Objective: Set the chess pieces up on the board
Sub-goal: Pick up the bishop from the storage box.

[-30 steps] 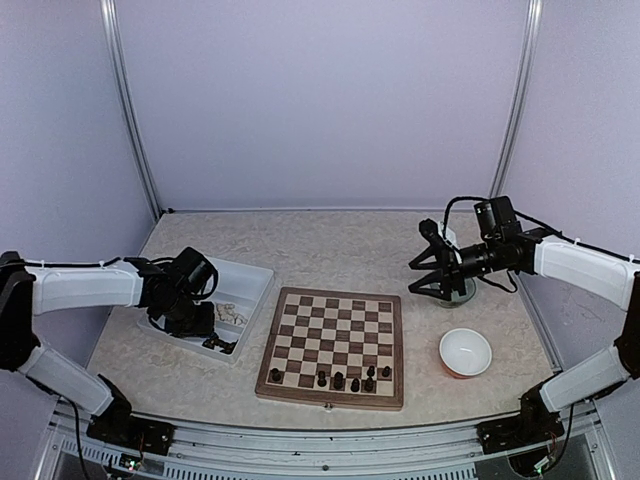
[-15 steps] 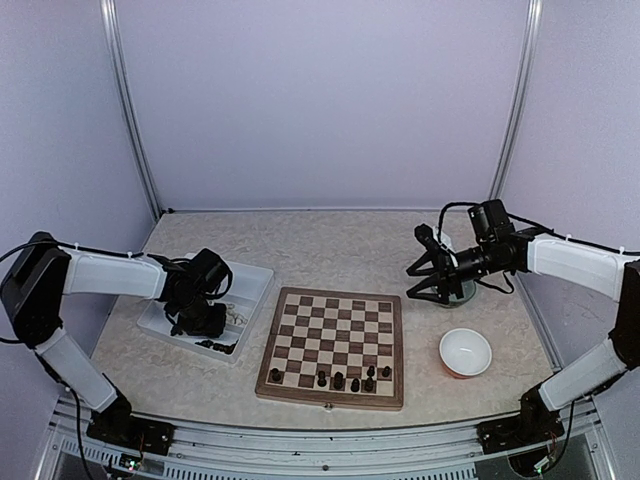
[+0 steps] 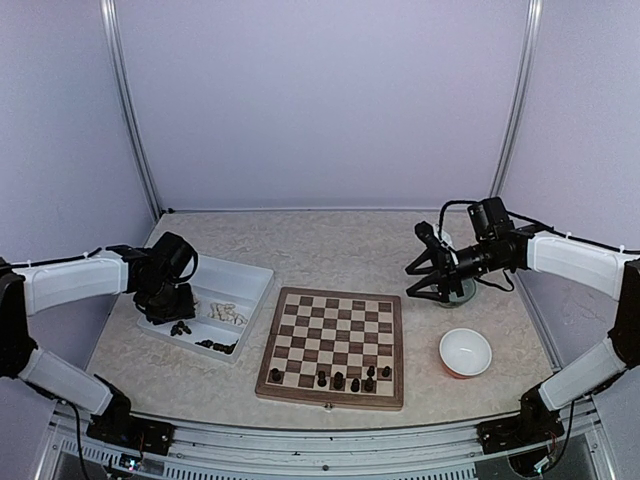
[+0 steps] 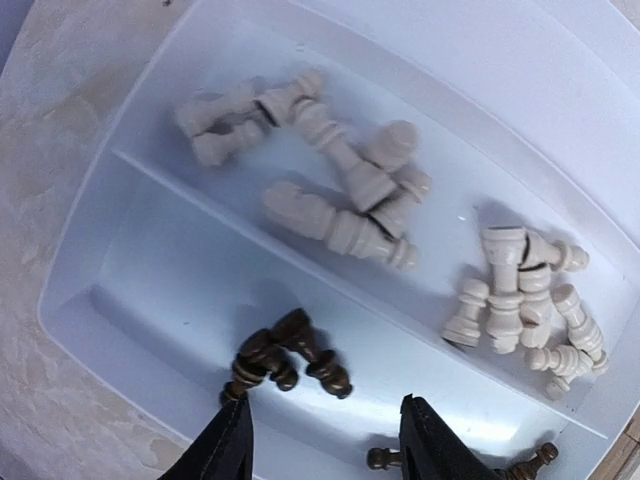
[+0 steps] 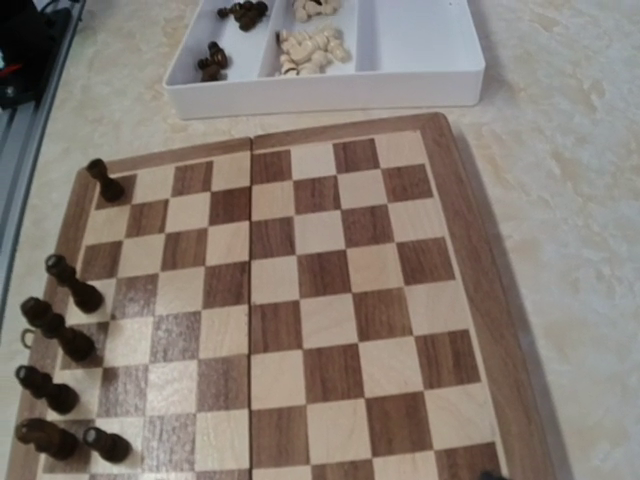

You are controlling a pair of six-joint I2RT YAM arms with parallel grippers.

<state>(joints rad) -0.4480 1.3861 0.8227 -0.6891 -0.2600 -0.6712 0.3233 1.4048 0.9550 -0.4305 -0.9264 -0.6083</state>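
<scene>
Left claw [image 4: 325, 420] shifted leftward over the tray [image 4: 170, 290], open and empty; seven dark pieces [image 3: 338, 380] occupy the board [image 3: 335, 320].

My chessboard [image 3: 335, 345] was checked dark brown and cream inside a mid-brown wooden border. The brown-black chessmen [image 3: 338, 380] stood along its 6 o'clock edge. At its 9 o'clock the tray [image 3: 240, 275] was white, with cream chessmen [image 4: 345, 215] and a few dark brown chessmen [image 4: 290, 355]. At 3 o'clock the bowl [image 3: 465, 350] was white inside, orange-red outside. The tabletop [image 3: 330, 245] was beige, marbled. My left arm [image 3: 75, 280] and right arm [image 3: 580, 258] were white with black joints.
</scene>
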